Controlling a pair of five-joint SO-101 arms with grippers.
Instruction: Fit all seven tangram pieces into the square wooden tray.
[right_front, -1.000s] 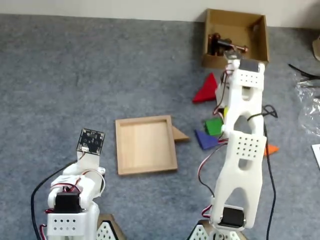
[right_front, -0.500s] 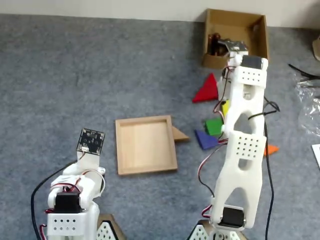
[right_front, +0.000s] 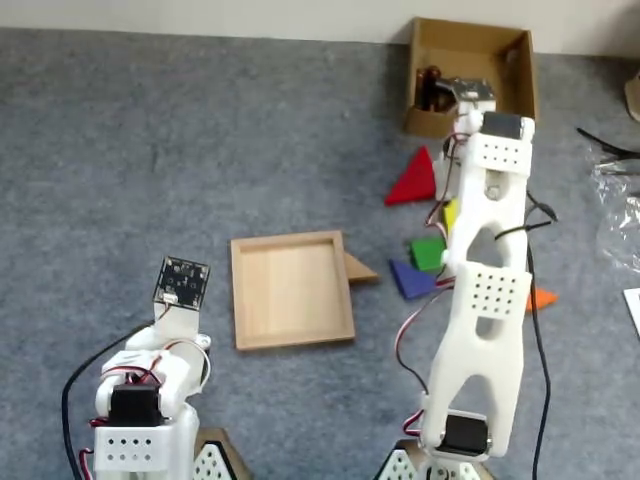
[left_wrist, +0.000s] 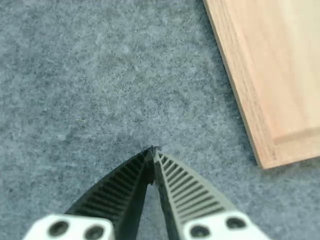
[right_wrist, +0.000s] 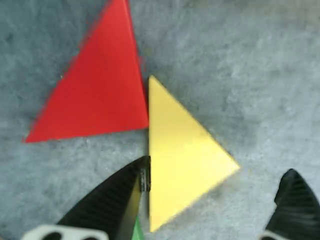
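The square wooden tray (right_front: 292, 289) lies bare on the grey carpet; its corner (left_wrist: 260, 100) shows beside my left gripper (left_wrist: 152, 152), which is shut just above the carpet. To the tray's right lie a tan piece (right_front: 360, 268), a red triangle (right_front: 415, 179), a green piece (right_front: 427, 252), a blue piece (right_front: 410, 279) and an orange piece (right_front: 542, 298). My right gripper (right_wrist: 215, 177) is open over the yellow triangle (right_wrist: 180, 155), one finger at its edge beside the red triangle (right_wrist: 95, 95), the other finger past its far corner.
A cardboard box (right_front: 470, 70) holding small items stands at the back right, just beyond the right arm (right_front: 482, 260). Clear plastic wrap (right_front: 620, 210) and cables lie at the right edge. Open carpet spreads left of the tray.
The right arm's wrist shifted slightly toward the box over the last second, then held still. The left arm and all pieces stayed put.
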